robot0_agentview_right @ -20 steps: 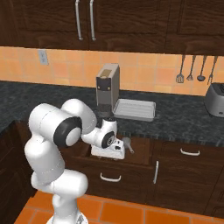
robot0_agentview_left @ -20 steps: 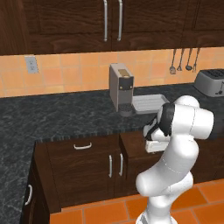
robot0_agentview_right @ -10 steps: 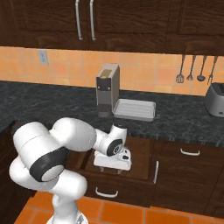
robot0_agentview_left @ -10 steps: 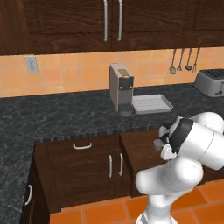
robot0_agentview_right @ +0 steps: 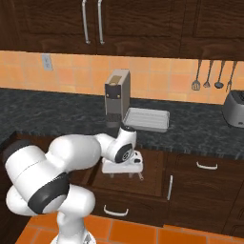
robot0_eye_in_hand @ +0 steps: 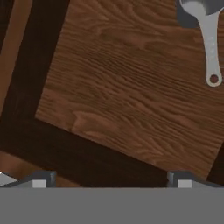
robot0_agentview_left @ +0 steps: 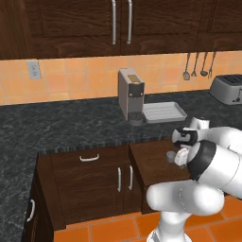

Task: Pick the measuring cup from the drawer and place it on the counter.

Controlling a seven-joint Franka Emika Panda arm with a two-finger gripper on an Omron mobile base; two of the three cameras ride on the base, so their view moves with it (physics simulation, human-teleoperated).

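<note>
The drawer (robot0_agentview_left: 152, 161) stands pulled out below the counter (robot0_agentview_left: 71, 126), its flat brown floor (robot0_eye_in_hand: 131, 87) showing. The measuring cup (robot0_agentview_left: 170, 156) is a tiny grey cup standing on that floor near the drawer's back. In the hand view the measuring cup (robot0_eye_in_hand: 202, 8) lies at the top right, its thin handle (robot0_eye_in_hand: 211, 52) pointing down. My gripper (robot0_eye_in_hand: 111, 178) hangs open over the drawer floor, apart from the cup, with nothing between its fingers. From the right base view, the gripper (robot0_agentview_right: 127, 176) sits low over the drawer (robot0_agentview_right: 147, 183), and my hand hides the cup.
A coffee machine (robot0_agentview_left: 131, 94) and a grey metal tray (robot0_agentview_left: 163, 112) stand on the counter behind the drawer. A toaster (robot0_agentview_left: 229, 89) sits at the far right, with utensils (robot0_agentview_left: 196, 66) hanging above. Cabinet doors (robot0_agentview_left: 90, 182) flank the drawer's left.
My hand has stayed low over the drawer, and the elbow has swung low and outward. The cup has moved forward with the drawer as it was pulled further out.
</note>
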